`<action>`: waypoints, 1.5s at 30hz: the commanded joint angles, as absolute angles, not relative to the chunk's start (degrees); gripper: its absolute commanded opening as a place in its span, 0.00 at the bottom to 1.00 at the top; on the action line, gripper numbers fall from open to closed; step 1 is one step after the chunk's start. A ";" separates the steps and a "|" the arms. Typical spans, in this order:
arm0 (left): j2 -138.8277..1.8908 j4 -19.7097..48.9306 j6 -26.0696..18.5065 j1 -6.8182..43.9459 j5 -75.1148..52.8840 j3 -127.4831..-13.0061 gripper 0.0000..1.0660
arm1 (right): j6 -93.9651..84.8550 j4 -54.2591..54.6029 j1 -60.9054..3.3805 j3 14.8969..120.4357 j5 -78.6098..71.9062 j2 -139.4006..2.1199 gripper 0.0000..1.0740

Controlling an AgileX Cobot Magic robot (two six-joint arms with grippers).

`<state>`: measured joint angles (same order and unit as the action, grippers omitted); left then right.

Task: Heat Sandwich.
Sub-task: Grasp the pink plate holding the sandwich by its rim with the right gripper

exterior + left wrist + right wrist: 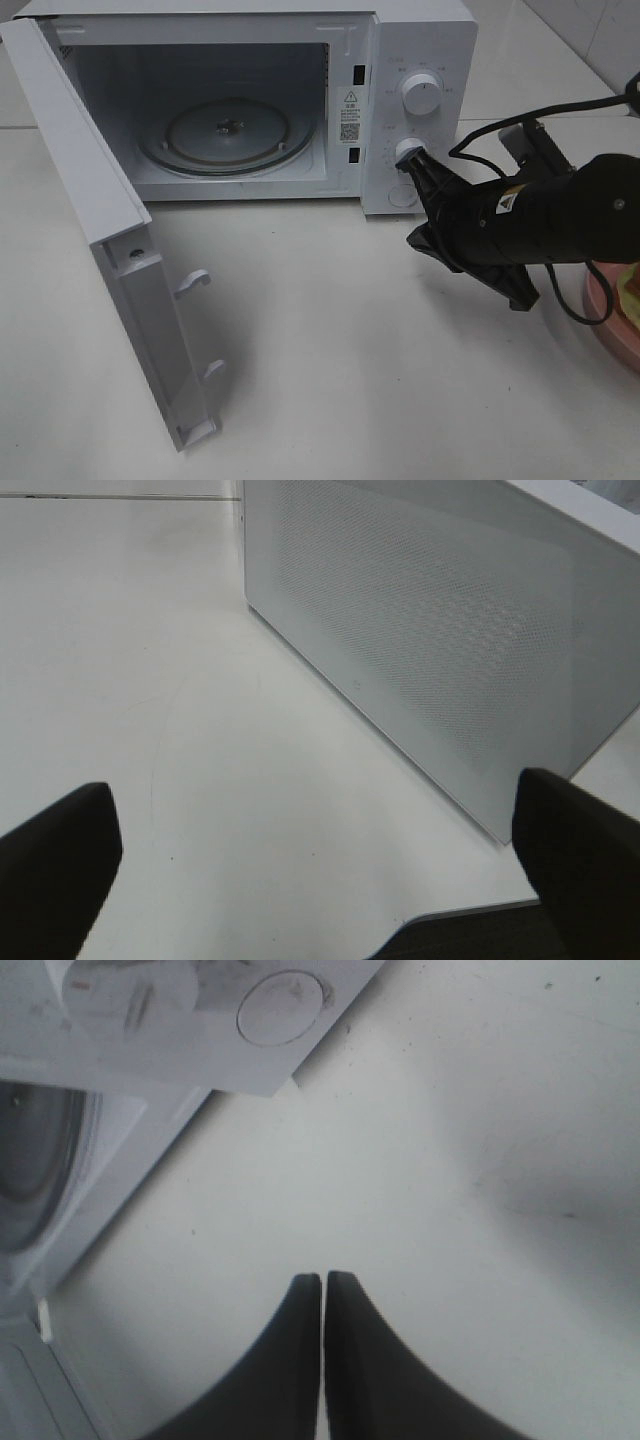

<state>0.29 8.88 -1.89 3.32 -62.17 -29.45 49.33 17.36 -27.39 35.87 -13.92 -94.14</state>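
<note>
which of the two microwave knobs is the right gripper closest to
The lower knob, just above the round button: the tip of the shut right gripper sits beside it. The larger upper knob is higher, clear of the gripper.

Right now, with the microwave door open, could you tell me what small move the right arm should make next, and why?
Probably draw the right arm back from the microwave's control panel toward the sandwich on the pink plate at the far right, opening its jaws on the way. The door is open, the turntable is bare, and the jaws are shut on nothing.
</note>
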 commanded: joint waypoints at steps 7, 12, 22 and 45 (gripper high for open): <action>1.60 9.00 -2.01 3.67 -61.42 -29.45 0.94 | 25.73 16.21 -27.04 35.75 2.35 -86.69 0.06; 1.60 9.00 -2.01 3.67 -61.42 -29.45 0.94 | 18.22 12.43 -27.04 35.75 6.76 -84.57 0.07; 1.60 9.00 -2.01 3.67 -61.42 -29.45 0.94 | 15.47 0.80 -27.04 35.75 22.06 -79.01 0.15; 1.60 9.00 -2.01 3.67 -61.42 -29.45 0.94 | 1.03 -0.52 -23.72 35.75 34.49 -72.02 0.92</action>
<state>0.29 8.88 -1.89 3.32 -62.17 -29.45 1.66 0.00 -24.98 35.87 33.80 -72.48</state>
